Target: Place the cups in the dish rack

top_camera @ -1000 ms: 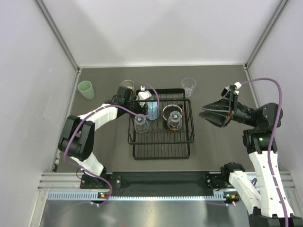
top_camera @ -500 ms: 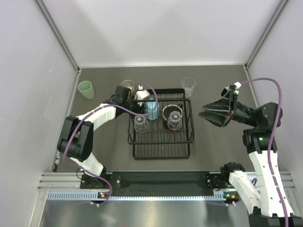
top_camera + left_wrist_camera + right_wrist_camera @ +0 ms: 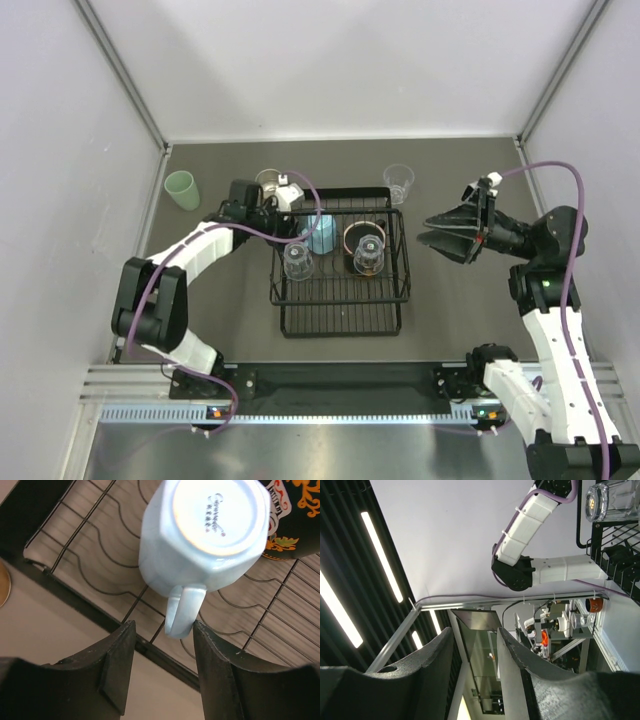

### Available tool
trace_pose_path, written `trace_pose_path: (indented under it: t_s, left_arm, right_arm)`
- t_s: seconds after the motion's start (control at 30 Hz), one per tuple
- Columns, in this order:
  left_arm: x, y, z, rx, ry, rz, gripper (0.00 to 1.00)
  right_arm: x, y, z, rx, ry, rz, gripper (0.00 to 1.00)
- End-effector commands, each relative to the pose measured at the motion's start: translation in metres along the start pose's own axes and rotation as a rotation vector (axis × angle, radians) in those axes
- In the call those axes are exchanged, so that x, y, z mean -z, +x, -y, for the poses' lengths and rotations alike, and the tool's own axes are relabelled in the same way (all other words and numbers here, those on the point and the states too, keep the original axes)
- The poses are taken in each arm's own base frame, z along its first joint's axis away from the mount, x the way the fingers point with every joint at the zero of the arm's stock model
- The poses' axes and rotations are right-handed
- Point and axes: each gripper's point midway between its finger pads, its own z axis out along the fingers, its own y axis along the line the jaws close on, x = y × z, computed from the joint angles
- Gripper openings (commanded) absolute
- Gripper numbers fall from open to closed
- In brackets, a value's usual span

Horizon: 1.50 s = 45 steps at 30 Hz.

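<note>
Inside the dish rack [image 3: 340,322] sit 4 cups so far: 1 light blue mug [image 3: 322,234] at the far-left corner, base up; 1 dark cup [image 3: 352,238] w/ reddish rim; 2 clear glasses, one [image 3: 297,262] just near of the mug, the other [image 3: 368,256] overlapping the dark cup. Can't tell if that one is nested in it.

Out on the table [image 3: 460,320], 3 to go: 1 green tumbler [image 3: 180,190] far left, 1 tan cup [image 3: 266,179] just beyond the rack's far-left corner, 1 more clear glass [image 3: 399,183] beyond the far-right corner. So roughly past halfway, by my count.

Totals: 7 cups, i.e. 3 clear, 1 each blue, dark, green, tan; 1 rack.

L gripper [image 3: 162,665] is at the rack's far-left edge, jaws apart, mug handle btwn them but not clamped. R gripper [image 3: 424,230] hangs right of the rack, jaws apart, nothing in them.
</note>
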Motion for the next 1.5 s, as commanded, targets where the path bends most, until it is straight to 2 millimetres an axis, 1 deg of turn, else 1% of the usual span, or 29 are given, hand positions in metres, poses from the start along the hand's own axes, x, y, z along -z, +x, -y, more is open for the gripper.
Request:
trace_pose_path:
  t_s: [0.0,0.13,0.3,0.37,0.4,0.43,0.47,0.53,0.57,0.63,0.67,0.77,0.87,0.9,0.97,1.0,1.03,1.07,1.1,1.17,1.2,1.23,1.27,1.33,1.37,1.4,1.47]
  left_arm:
    - [0.017,-0.015,-0.002,-0.01,-0.003,0.065,0.55]
    - [0.036,-0.023,-0.008,-0.001,-0.03,0.1,0.56]
    - [0.046,-0.021,-0.002,0.025,-0.028,0.093,0.55]
    - [0.056,-0.029,-0.004,0.026,-0.054,0.144,0.56]
    - [0.057,-0.026,-0.004,0.058,-0.06,0.155,0.56]
    - [0.065,-0.032,-0.007,0.061,-0.083,0.188,0.56]
    - [0.067,-0.036,-0.012,0.059,-0.104,0.218,0.56]
    - [0.078,-0.044,-0.023,0.106,-0.153,0.259,0.56]
    - [0.084,-0.055,-0.031,0.097,-0.185,0.296,0.56]
    - [0.099,-0.068,-0.048,0.136,-0.26,0.354,0.56]
    - [0.107,-0.081,-0.052,0.143,-0.273,0.398,0.56]
    - [0.125,-0.1,-0.061,0.152,-0.28,0.471,0.56]
    - [0.136,-0.116,-0.068,0.145,-0.301,0.516,0.57]
    - [0.145,-0.113,-0.082,0.158,-0.344,0.524,0.57]
    - [0.151,-0.115,-0.092,0.191,-0.376,0.534,0.56]
    - [0.15,-0.112,-0.1,0.218,-0.398,0.529,0.56]
    - [0.154,-0.109,-0.11,0.248,-0.437,0.529,0.56]
    - [0.159,-0.11,-0.121,0.28,-0.484,0.537,0.56]
    - [0.156,-0.104,-0.133,0.314,-0.52,0.523,0.55]
    - [0.161,-0.102,-0.148,0.361,-0.594,0.513,0.54]
    - [0.158,-0.097,-0.156,0.381,-0.611,0.501,0.54]
    - [0.16,-0.101,-0.161,0.39,-0.629,0.508,0.53]
    - [0.158,-0.096,-0.168,0.421,-0.652,0.498,0.52]
    - [0.159,-0.096,-0.174,0.448,-0.675,0.503,0.52]
    - [0.161,-0.099,-0.178,0.468,-0.686,0.516,0.52]
    - [0.161,-0.094,-0.185,0.495,-0.721,0.509,0.52]
    - [0.165,-0.098,-0.192,0.542,-0.751,0.533,0.52]
  right_arm:
    - [0.003,0.003,-0.002,0.044,-0.001,-0.008,0.4]
    - [0.002,0.001,-0.002,0.046,0.004,-0.014,0.4]
    - [0.002,-0.001,0.0,0.04,0.008,-0.014,0.4]
    - [0.002,-0.001,0.001,0.04,0.009,-0.016,0.4]
    - [0.002,-0.002,0.002,0.04,0.009,-0.016,0.4]
    - [0.002,-0.002,0.002,0.039,0.01,-0.017,0.4]
    - [0.002,-0.001,0.002,0.043,0.01,-0.018,0.4]
    - [0.002,-0.003,0.004,0.039,0.012,-0.018,0.39]
    - [0.002,-0.004,0.005,0.039,0.012,-0.014,0.39]
    - [0.002,-0.005,0.007,0.034,0.014,-0.012,0.39]
    - [0.002,-0.005,0.008,0.034,0.015,-0.013,0.39]
    - [0.001,-0.007,0.009,0.035,0.015,-0.01,0.39]
    - [0.001,-0.008,0.01,0.028,0.017,-0.009,0.39]
    - [0.001,-0.009,0.01,0.027,0.018,-0.009,0.39]
    - [0.001,-0.013,0.01,0.025,0.017,0.004,0.39]
    - [0.003,-0.017,0.009,0.028,0.013,0.023,0.39]
    - [0.004,-0.018,0.01,0.025,0.014,0.027,0.39]
    - [0.003,-0.02,0.009,0.027,0.013,0.031,0.39]
    - [0.003,-0.022,0.01,0.024,0.013,0.036,0.39]
    - [0.004,-0.026,0.011,0.018,0.013,0.049,0.39]
    - [0.005,-0.028,0.012,0.018,0.012,0.057,0.39]
    - [0.006,-0.03,0.012,0.022,0.013,0.062,0.39]
    - [0.006,-0.031,0.012,0.019,0.011,0.068,0.39]
    - [0.007,-0.037,0.013,0.018,0.011,0.086,0.39]
    - [0.007,-0.04,0.013,0.018,0.009,0.098,0.39]
    - [0.008,-0.042,0.012,0.015,0.012,0.107,0.39]
    - [0.009,-0.047,0.012,0.032,0.017,0.124,0.39]
